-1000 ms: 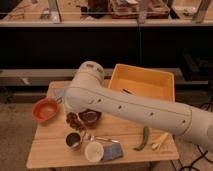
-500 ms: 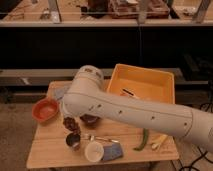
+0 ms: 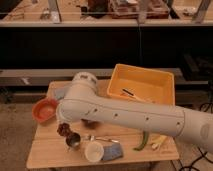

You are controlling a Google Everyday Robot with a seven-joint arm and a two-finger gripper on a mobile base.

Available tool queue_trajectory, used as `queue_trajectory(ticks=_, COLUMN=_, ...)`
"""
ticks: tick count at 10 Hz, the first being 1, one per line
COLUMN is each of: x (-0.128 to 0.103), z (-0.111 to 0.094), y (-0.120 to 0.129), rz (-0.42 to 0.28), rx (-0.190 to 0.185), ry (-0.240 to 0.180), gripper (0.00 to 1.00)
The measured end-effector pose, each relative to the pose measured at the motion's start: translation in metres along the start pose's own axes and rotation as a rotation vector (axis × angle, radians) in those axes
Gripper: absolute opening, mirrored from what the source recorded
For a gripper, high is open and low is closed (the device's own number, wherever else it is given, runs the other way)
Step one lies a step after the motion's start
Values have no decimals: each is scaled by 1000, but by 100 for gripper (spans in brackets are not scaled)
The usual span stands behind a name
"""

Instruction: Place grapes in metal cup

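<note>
The grapes (image 3: 64, 130), a small dark purple-red bunch, show just below the end of my white arm at the left of the wooden table (image 3: 50, 156). They are just up and left of the metal cup (image 3: 73, 142), a small shiny steel cup standing upright near the table's front. My gripper (image 3: 62, 125) is at the grapes, mostly hidden behind the arm's end. The grapes hang from it, above the table.
A red bowl (image 3: 45, 109) stands at the table's left. A white round cup (image 3: 93, 150) beside a blue cloth (image 3: 112, 152) sits right of the metal cup. A green pepper (image 3: 142, 141) lies front right. A yellow bin (image 3: 142, 82) is at the back right. A dark bowl (image 3: 90, 122) peeks from under the arm.
My arm's end has swung left and toward the table's front. The grapes have shifted with it, down and left, closer to the metal cup. The cup has not moved.
</note>
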Motion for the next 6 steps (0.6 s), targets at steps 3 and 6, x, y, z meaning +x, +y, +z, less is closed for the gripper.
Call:
queue_trajectory(ticks=3, x=-7, z=16, y=2, rz=11, rx=5, ry=-31, gripper=0)
queue_trajectory(ticks=6, x=-12, z=30, y=4, rz=15, rx=1, ry=-59, gripper=0)
